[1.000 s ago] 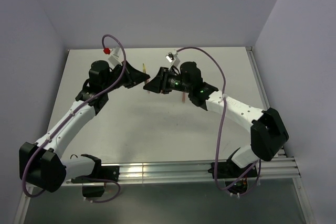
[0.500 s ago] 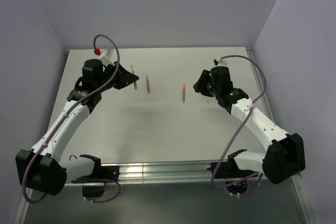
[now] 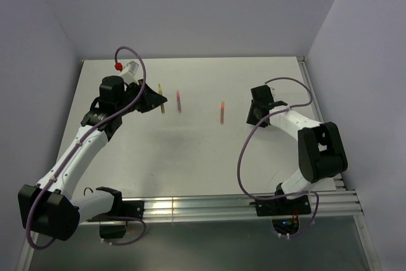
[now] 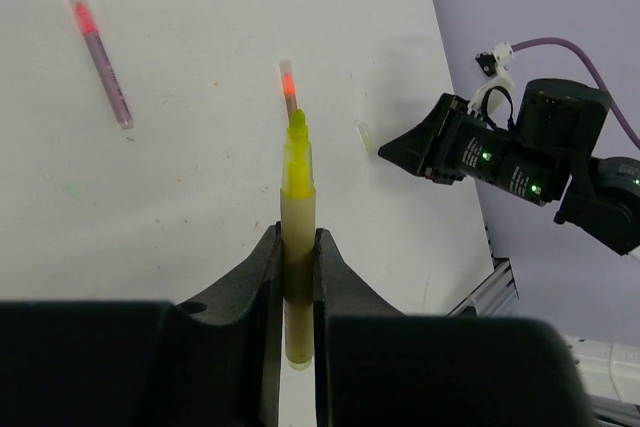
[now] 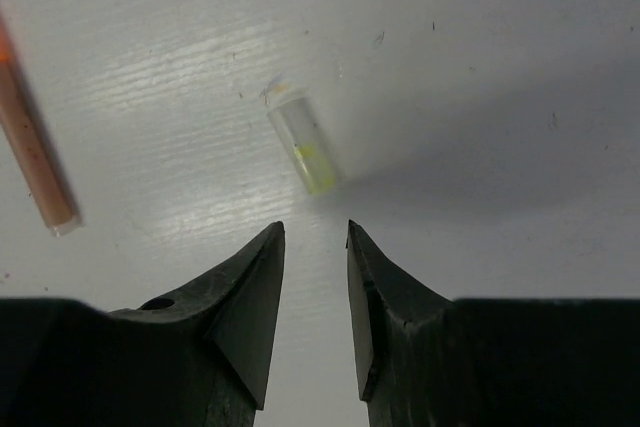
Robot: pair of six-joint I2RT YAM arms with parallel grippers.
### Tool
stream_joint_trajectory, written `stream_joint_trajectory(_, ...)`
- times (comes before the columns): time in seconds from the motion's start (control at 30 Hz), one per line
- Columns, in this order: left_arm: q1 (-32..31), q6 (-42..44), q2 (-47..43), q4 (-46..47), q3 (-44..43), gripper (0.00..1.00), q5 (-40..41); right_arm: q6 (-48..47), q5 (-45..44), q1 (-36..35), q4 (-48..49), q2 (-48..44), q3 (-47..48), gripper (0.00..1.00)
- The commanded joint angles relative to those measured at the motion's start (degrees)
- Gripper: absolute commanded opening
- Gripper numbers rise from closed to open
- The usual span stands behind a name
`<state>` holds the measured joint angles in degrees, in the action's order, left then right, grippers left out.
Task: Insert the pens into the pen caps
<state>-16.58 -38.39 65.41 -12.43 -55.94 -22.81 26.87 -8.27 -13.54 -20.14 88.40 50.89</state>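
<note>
Over the far-left part of the counter, the left gripper is clamped tight on the yellow pen. It grips the lower barrel, w/ the bare nib end standing well clear of the fingers, prob. so the nib stays free to go into a cap. The pen seems held off the surface.

Near the right edge, in the far half, the right gripper hangs low over the counter w/ jaws partway apart and nothing btwn them. Just ahead of its fingertips lies the cap, a clear stub w/ yellow-green inside. It's flat on the counter, slanted relative to the jaws, and untouched. This looks like a lineup for a pick, since the cap has to be lifted before pen & cap can meet.

Btwn the two arms, toward the far edge, lie the left red pen and the right red pen, well apart. In the left wrist view each seems to carry a clear cap over a bright tip, but I can't be sure. If so, the yellow pair is prob. the last one to join.
</note>
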Motion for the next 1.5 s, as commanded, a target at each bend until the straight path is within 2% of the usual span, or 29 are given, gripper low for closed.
stream_joint_trajectory(0.0, 0.06, 1.83, -1.07, 1.18, 0.66, 0.00, -1.62, -2.44, -2.89, 0.62, 0.81, 1.86, 4.30, 0.39)
stream_joint_trajectory(0.13, 0.14, 1.92, -0.55, 1.53, 0.92, 0.00, -2.24, -3.67, -5.52, 0.62, -0.69, 4.58, 7.81, 0.39)
stream_joint_trajectory(0.37, 0.41, 2.00, -0.10, 1.79, 1.10, 0.00, -2.94, -5.78, -5.17, 0.62, -2.71, 8.54, 12.38, 0.37)
stream_joint_trajectory(1.13, 1.46, 1.04, 1.39, 3.28, 1.98, 0.00, -5.76, -8.94, -1.75, 0.53, -3.68, 14.78, 14.67, 0.37)
stream_joint_trajectory(1.47, 1.64, 0.69, 1.74, 3.81, 2.07, 0.01, -6.72, -8.59, -0.61, 0.53, -4.29, 15.58, 14.41, 0.34)
